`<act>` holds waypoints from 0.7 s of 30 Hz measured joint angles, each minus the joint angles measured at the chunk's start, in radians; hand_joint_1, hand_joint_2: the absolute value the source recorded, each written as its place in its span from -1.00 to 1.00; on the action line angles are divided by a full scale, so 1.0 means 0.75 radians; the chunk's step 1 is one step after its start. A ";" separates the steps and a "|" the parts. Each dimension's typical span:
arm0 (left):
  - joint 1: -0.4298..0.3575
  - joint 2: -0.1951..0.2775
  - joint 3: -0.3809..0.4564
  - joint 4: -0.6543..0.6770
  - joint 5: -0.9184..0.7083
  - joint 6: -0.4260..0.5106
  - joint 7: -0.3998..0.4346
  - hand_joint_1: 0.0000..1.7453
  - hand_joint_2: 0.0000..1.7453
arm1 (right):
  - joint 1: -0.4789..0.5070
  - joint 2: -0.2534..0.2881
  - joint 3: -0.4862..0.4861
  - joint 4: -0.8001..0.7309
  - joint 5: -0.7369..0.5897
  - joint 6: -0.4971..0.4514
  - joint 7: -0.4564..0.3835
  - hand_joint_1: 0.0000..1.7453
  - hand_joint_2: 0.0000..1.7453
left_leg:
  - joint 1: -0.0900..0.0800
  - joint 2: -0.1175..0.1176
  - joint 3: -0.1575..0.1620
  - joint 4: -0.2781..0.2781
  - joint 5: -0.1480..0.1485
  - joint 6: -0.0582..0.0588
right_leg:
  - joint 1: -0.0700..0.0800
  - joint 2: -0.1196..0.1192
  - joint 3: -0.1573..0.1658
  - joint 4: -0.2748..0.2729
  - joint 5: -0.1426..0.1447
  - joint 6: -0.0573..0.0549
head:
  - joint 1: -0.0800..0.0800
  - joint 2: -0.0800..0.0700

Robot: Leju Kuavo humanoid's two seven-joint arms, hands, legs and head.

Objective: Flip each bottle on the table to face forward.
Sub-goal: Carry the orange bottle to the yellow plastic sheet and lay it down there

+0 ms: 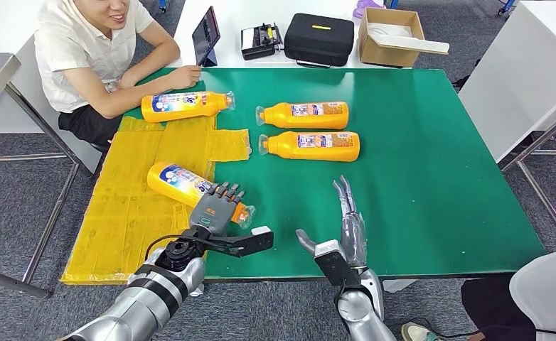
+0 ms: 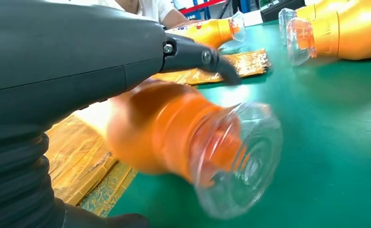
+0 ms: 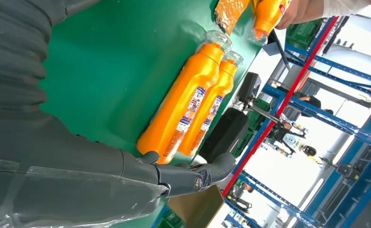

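While the right hand point(image 1: 350, 226) is held with fingers spread beside it, the nearest bottle point(image 1: 190, 183) is under the open left hand point(image 1: 215, 209).

The head view looks down over the green table point(image 1: 417, 170). Both wrist views sit low and close, sharing the two middle bottles point(image 3: 193, 102).

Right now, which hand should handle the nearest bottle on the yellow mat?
Left. The left hand already has its fingers over the nearest bottle; the right hand hovers open over bare green table, well apart.
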 joint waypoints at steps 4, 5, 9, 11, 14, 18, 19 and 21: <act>-0.002 -0.003 0.000 0.006 0.000 0.002 -0.001 -1.00 1.00 | 0.000 0.002 0.000 0.001 0.000 0.000 0.000 -1.00 1.00 | 0.000 0.000 0.000 0.000 0.000 0.000 | 0.000 0.000 0.000 0.000 0.000 0.000 | 0.000 0.000; -0.003 -0.003 0.000 0.007 0.000 0.003 -0.001 -1.00 1.00 | 0.000 0.002 0.000 0.001 0.000 0.000 0.000 -1.00 1.00 | 0.000 0.000 0.000 0.000 0.000 0.000 | 0.000 0.000 0.000 0.000 0.000 0.000 | 0.000 0.000; -0.005 -0.005 0.000 0.011 0.000 0.003 -0.006 -1.00 1.00 | 0.000 0.002 0.000 0.001 0.000 0.000 -0.002 -1.00 1.00 | 0.000 0.000 0.000 0.000 0.000 0.000 | 0.000 0.000 0.000 0.000 0.000 0.000 | 0.000 0.000; -0.006 -0.005 0.000 0.012 0.008 -0.004 -0.026 -1.00 1.00 | 0.000 0.002 0.000 0.002 -0.002 0.000 -0.006 -1.00 1.00 | 0.000 0.000 0.000 0.000 0.000 0.000 | 0.000 0.000 0.000 0.000 0.000 0.000 | 0.000 0.000; -0.008 -0.006 0.000 0.014 0.046 -0.027 -0.073 -1.00 1.00 | 0.000 0.002 0.000 0.003 -0.008 -0.001 -0.015 -1.00 1.00 | 0.000 0.000 0.000 0.000 0.000 0.000 | 0.000 0.000 0.000 0.000 0.000 0.000 | 0.000 0.000; -0.012 -0.010 -0.001 0.018 0.081 -0.040 -0.105 -1.00 1.00 | -0.003 0.002 0.000 0.009 -0.016 -0.003 -0.022 -1.00 1.00 | 0.000 0.000 0.000 0.000 0.000 0.000 | 0.000 0.000 0.000 0.000 0.000 0.000 | 0.000 0.000; -0.013 -0.011 -0.001 0.019 0.086 -0.039 -0.107 -1.00 1.00 | -0.004 0.002 0.000 0.012 -0.020 -0.004 -0.024 -1.00 1.00 | 0.000 0.000 0.000 0.000 0.000 0.000 | 0.000 0.000 0.000 0.000 0.000 0.000 | 0.000 0.000; -0.013 -0.011 -0.002 0.020 0.097 -0.034 -0.113 -1.00 1.00 | -0.007 0.002 0.000 0.016 -0.024 -0.010 -0.026 -1.00 1.00 | 0.000 0.000 0.000 0.000 0.000 0.000 | 0.000 0.000 0.000 0.000 0.000 0.000 | 0.000 0.000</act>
